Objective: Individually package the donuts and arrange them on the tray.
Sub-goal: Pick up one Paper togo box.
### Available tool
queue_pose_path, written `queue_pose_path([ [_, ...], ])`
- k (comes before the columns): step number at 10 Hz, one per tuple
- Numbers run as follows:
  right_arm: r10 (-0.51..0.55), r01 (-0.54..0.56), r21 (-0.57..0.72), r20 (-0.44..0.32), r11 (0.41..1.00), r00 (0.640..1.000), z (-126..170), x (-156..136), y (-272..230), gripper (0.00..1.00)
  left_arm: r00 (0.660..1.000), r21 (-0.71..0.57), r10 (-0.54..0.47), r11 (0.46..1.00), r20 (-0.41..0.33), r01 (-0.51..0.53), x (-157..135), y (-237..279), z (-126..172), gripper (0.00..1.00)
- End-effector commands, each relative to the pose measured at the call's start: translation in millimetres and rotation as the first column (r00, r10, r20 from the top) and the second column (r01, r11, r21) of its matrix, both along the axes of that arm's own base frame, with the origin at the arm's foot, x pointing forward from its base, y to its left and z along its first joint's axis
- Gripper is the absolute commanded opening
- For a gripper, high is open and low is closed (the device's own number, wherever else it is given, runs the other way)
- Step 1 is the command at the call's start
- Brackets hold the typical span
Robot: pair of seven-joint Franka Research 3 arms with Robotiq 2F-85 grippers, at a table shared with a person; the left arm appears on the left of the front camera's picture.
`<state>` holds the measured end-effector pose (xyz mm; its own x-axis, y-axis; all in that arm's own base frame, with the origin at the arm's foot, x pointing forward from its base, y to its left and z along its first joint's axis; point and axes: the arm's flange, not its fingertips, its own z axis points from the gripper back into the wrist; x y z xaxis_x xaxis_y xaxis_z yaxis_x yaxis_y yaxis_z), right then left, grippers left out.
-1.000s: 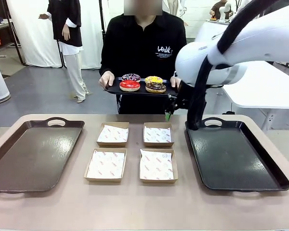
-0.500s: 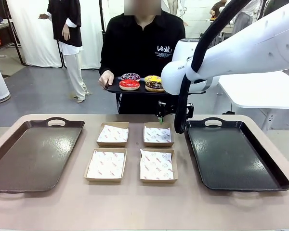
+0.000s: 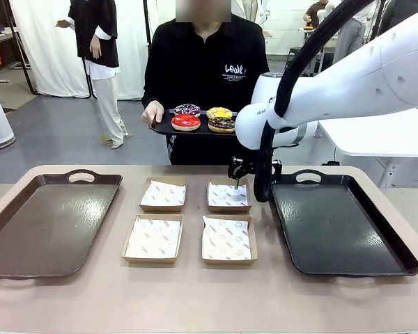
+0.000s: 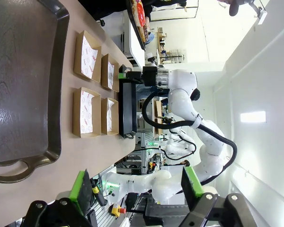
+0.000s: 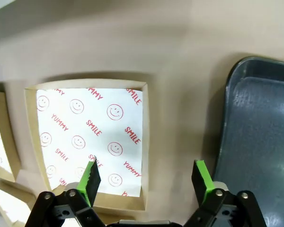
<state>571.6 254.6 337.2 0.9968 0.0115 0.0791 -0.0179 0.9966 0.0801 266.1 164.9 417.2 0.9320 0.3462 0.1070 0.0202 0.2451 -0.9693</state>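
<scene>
Four donuts lie on a small black tray (image 3: 168, 129) that a person holds at the far side of the table: red (image 3: 186, 122), purple (image 3: 187, 110), yellow (image 3: 219, 112) and chocolate (image 3: 222, 124). My right gripper (image 3: 235, 177) hangs below that tray, over the far right box (image 3: 228, 195). In the right wrist view the right gripper (image 5: 146, 178) is open and holds nothing, astride the right edge of this paper-lined box (image 5: 87, 142). My left gripper (image 4: 136, 187) is open, off past the near end of the left tray (image 4: 19, 94).
Three more paper-lined cardboard boxes (image 3: 153, 238) sit mid-table. A large dark tray (image 3: 49, 223) lies at the left and another (image 3: 338, 226) at the right, close beside my right gripper. A mannequin stands far back left.
My right arm swung left and down, from beside the person's tray to just over the far right box. The person's tray shifted slightly left.
</scene>
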Motion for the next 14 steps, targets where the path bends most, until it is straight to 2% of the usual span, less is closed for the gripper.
queue_pose_path([
  [1,0.034,-0.034,0.017,0.022,0.999,0.999,-5.3,-6.0,-0.1,1.0,1.0,-0.013,0.007,1.0,0.006,-0.007,0.0,0.7,1.9,1.0],
  [5,0.038,-0.038,0.014,0.003,0.999,0.999,-14.2,-4.9,-2.8,1.0,1.0,-0.013,0.007,1.0,0.006,-0.007,0.0,0.7,1.9,1.0],
  [6,0.056,-0.056,0.028,0.004,0.998,0.998,-17.0,-4.2,-3.8,0.54,1.0,-0.013,0.007,1.0,0.006,-0.007,0.0,0.7,1.9,1.0],
  [7,0.057,-0.057,0.024,-0.002,0.998,0.998,-18.8,-4.2,-4.3,0.4,1.0,-0.013,0.007,1.0,0.006,-0.007,0.0,0.7,1.9,1.0],
  [8,0.056,-0.056,0.026,-0.007,0.998,0.998,-20.6,-3.6,-5.1,0.0,1.0,-0.013,0.007,1.0,0.006,-0.007,0.0,0.7,1.9,1.0],
  [10,0.054,-0.054,0.024,-0.01,0.998,0.999,-22.4,-3.8,-5.1,0.0,1.0,-0.013,0.007,1.0,0.006,-0.007,0.0,0.7,1.9,1.0],
  [11,0.054,-0.054,0.024,-0.012,0.998,0.998,-23.0,-3.9,-4.9,0.14,1.0,-0.013,0.007,1.0,0.006,-0.007,0.0,0.7,1.9,1.0],
  [12,0.051,-0.051,0.024,-0.013,0.998,0.999,-23.3,-3.7,-4.8,0.04,1.0,-0.013,0.007,1.0,0.006,-0.007,0.0,0.7,1.9,1.0],
  [14,0.044,-0.044,0.021,-0.009,0.999,0.999,-23.6,-3.7,-4.1,0.0,1.0,-0.013,0.007,1.0,0.006,-0.007,0.0,0.7,1.9,1.0],
])
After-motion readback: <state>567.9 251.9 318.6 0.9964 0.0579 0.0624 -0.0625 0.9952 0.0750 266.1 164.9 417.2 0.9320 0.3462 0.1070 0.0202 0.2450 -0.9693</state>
